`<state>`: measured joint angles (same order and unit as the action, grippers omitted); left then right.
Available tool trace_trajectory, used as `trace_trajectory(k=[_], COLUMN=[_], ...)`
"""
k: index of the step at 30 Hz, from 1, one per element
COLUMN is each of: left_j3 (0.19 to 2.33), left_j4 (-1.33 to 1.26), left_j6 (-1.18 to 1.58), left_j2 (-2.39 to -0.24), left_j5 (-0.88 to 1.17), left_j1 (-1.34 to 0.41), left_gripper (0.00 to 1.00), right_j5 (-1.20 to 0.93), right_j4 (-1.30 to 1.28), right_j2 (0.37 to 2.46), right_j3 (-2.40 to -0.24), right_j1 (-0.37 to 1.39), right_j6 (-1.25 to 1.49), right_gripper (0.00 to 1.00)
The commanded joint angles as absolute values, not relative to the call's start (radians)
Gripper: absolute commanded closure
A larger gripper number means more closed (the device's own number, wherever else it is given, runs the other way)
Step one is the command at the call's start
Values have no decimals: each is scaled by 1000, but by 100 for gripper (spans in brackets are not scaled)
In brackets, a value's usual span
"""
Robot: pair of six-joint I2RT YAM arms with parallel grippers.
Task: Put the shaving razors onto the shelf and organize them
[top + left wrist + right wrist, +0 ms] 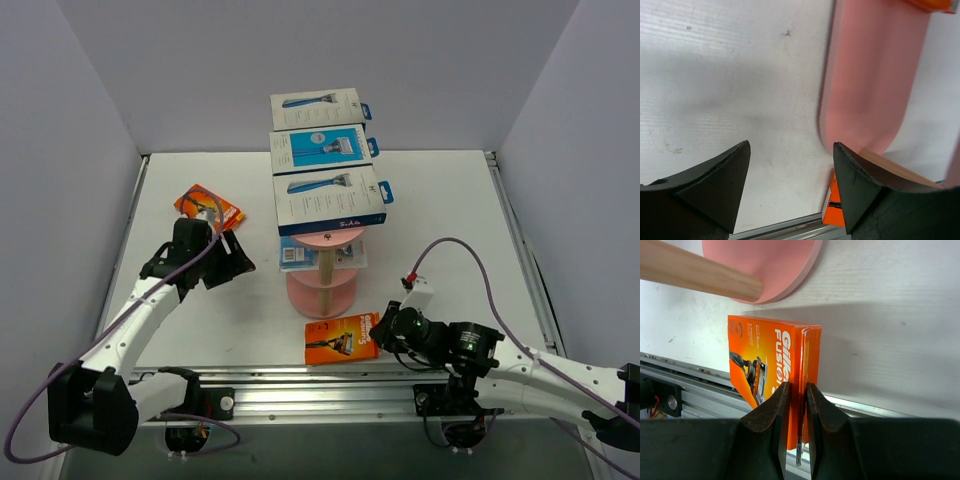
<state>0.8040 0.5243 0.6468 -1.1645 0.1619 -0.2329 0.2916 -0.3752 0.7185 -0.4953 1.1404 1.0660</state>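
The pink shelf [345, 238] stands mid-table with a beige post [325, 265]. Three white-and-blue razor boxes [329, 198] lie in a row along its top tier. A clear pack with blue card [296, 256] rests on a lower tier. An orange razor pack [341, 338] is held up above the near edge, and my right gripper [379, 334] is shut on its right edge [801, 367]. Another orange pack [208, 207] lies at the left. My left gripper [227, 262] hangs open and empty just right of it, facing the shelf [865, 75].
An aluminium rail [330, 385] runs along the near table edge, close under the held orange pack. Grey walls enclose the left, right and back. In the right wrist view the post [695, 272] and a pink tier [775, 265] sit just beyond the pack.
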Motion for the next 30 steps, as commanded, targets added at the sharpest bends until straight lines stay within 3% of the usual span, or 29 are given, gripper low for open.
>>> trace_trajectory(k=[1,6,13,30], left_j3=[876,919,991,925], left_j4=[543,557,589,518], left_j6=[563,500,404,348], left_j2=[-1092,-1028,-1034,-954], left_j5=[150,107,52,86], left_j1=[-227,-226,-224,-227], left_gripper=[23,4,6,6], right_j5=[379,411,497,652], right_j4=[-523,-589,-675,-864], right_j2=[646,624,741,859], right_j3=[-540,-592,-716,-1028], right_j1=[1127,1124,1115,982], right_j6=[1071,1112,1129,1011], right_gripper=[100,100,100,100])
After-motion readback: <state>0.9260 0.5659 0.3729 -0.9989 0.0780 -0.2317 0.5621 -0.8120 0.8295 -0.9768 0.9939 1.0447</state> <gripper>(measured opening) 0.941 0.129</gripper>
